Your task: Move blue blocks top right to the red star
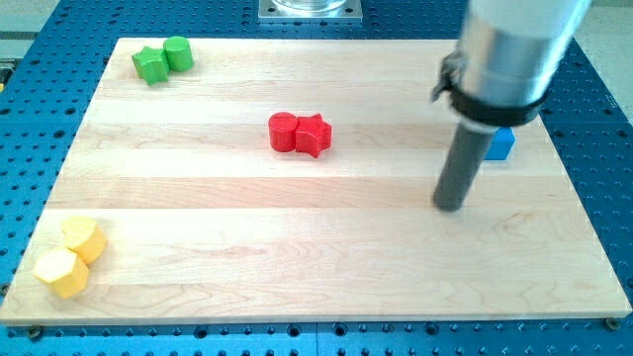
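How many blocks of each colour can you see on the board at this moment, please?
Green: 2, a star and a cylinder
Red: 2, a cylinder and a star
Yellow: 2
Blue: 1 visible, partly hidden behind the rod
Total: 7

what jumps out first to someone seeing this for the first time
The big grey arm at the view's upper right, its dark rod ending in my tip on the wooden board. A blue block peeks out behind the rod. Mid-board, the red star touches a red cylinder.
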